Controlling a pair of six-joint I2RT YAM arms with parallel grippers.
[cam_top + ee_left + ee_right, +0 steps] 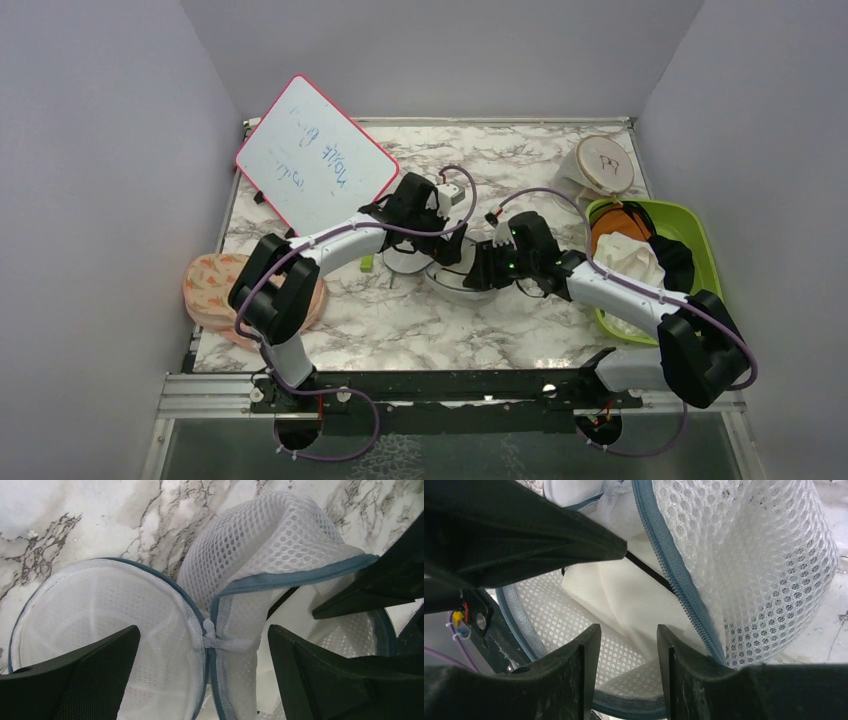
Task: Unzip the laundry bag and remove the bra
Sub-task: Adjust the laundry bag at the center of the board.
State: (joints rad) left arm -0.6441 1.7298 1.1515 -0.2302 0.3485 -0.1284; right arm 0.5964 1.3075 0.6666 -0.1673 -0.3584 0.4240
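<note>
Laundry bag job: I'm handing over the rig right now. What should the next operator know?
Left gripper: open, fingers wide, over the laundry bag where its two halves join.
Right gripper: open with a narrow gap, just above the bra; nothing visibly clamped.
Done: bag unzipped, halves spread apart.
Left: grip the bra inside the bag and lift it out.

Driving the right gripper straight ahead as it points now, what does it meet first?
Probably the bra, the folded white fabric inside the unzipped laundry bag: the right gripper, jaws open, aims into the opening at it. Depth is hard to judge.
</note>
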